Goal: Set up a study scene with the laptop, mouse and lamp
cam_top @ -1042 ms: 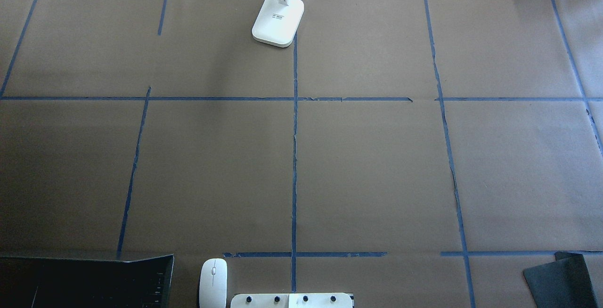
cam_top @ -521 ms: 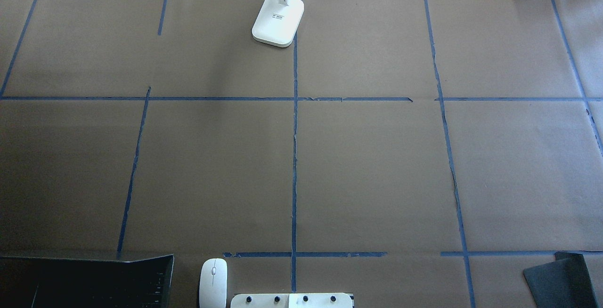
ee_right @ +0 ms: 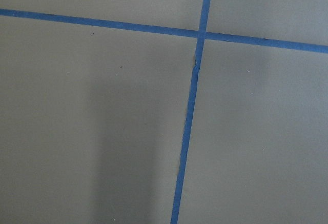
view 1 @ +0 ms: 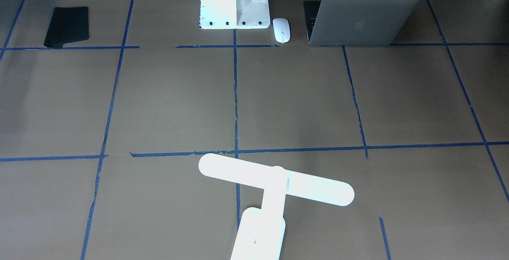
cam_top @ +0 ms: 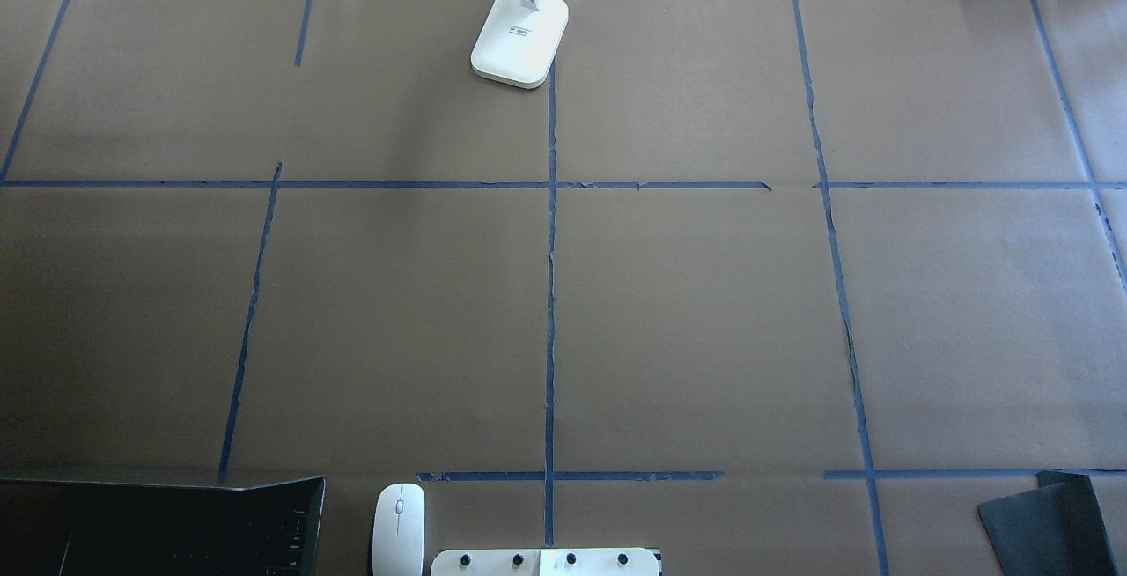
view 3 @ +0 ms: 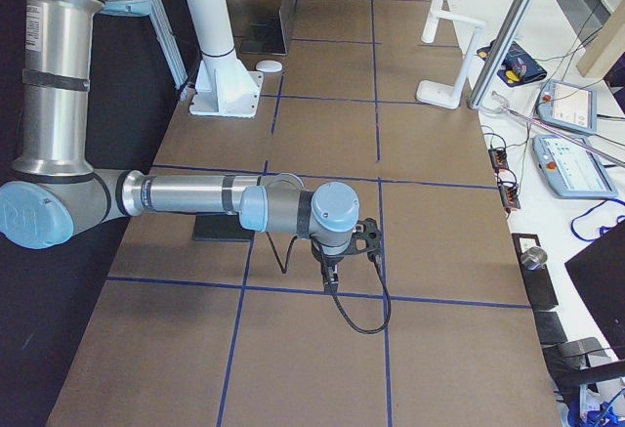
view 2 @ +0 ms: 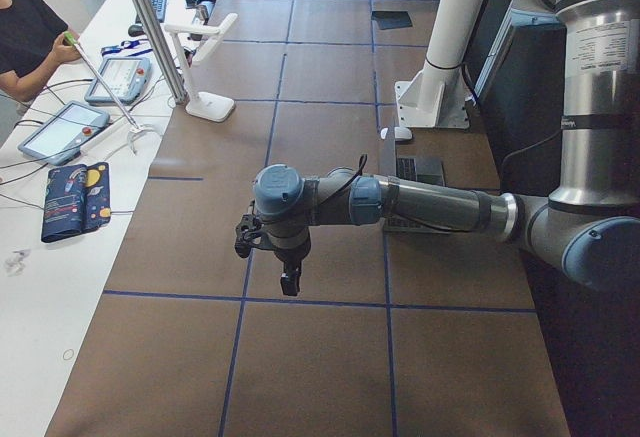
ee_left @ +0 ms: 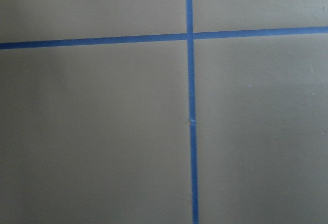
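The grey laptop [view 1: 360, 21] stands open at the robot's edge of the table, its dark keyboard in the overhead view [cam_top: 158, 528]. The white mouse [view 1: 281, 30] [cam_top: 398, 528] lies between the laptop and the robot pedestal. The white lamp [view 1: 274, 182] stands at the far edge near the centre line, its base in the overhead view [cam_top: 519, 37]. My left gripper [view 2: 290, 282] hangs over bare table, far from all three; I cannot tell if it is open or shut. My right gripper [view 3: 330, 276] hangs likewise over the other end; I cannot tell its state. Both wrist views show only brown paper and blue tape.
A black mat [view 1: 67, 26] [cam_top: 1048, 523] lies at the robot's right near edge. The white bolted pedestal [view 1: 234, 1] stands at mid near edge. Blue tape lines divide the brown table cover [cam_top: 704, 321]. Operators' tablets and cables lie beyond the far edge.
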Controlling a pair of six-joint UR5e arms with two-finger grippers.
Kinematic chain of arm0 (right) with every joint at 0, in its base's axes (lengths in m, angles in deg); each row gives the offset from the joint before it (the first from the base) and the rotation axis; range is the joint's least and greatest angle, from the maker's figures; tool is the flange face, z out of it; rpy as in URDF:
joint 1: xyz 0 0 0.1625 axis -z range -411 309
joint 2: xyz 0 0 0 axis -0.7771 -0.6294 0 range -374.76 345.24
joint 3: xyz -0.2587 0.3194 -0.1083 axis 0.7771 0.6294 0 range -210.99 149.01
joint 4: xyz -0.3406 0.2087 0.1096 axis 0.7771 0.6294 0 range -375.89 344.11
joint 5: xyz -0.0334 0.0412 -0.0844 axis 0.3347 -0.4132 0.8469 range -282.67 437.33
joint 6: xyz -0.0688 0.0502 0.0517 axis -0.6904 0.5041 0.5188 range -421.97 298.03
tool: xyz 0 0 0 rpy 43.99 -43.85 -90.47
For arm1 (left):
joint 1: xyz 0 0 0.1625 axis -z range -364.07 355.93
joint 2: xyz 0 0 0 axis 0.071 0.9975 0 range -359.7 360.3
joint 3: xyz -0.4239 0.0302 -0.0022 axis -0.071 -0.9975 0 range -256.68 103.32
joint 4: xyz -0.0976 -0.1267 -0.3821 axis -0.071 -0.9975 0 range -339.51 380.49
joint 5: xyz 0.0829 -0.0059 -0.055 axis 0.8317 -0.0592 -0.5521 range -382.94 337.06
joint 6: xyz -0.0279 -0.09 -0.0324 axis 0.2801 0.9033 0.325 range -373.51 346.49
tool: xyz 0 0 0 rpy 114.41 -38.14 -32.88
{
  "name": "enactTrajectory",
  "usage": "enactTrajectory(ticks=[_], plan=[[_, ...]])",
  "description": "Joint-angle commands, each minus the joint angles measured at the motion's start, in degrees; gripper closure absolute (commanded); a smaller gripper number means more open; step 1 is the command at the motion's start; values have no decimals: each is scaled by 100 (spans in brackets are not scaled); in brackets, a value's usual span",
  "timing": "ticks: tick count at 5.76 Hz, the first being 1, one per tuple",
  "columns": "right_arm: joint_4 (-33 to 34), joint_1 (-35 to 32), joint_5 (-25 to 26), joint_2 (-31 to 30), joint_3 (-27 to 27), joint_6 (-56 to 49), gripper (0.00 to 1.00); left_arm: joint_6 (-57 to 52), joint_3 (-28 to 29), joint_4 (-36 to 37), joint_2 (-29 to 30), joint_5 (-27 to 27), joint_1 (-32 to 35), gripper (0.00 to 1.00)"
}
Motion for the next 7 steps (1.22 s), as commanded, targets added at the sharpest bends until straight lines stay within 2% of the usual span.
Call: enactTrajectory(ticks=[1, 2, 3, 4, 5, 7], plan=[[4, 0, -5, -9, -3, -23, 0, -28, -61, -442, -53, -207, -287, 0], [-4, 0, 13, -9, 14, -41, 0, 24, -131, -1221, -436, -478, -366, 0], [-4, 0, 4, -18, 6, -24, 0, 1243, -297, -1794, -518, -489, -654, 0], [-13, 0, 13, 0, -12, -50, 0, 1977, -707, -1861, -537, -463, -1240, 0], [-13, 0, 4, -9, -12, -32, 0, 2620, -1155, -1826, -598, -472, -1489, 0], [4, 70, 4, -18, 32, -50, 0, 5276, -2507, -1844, -1132, -472, -2488, 0]])
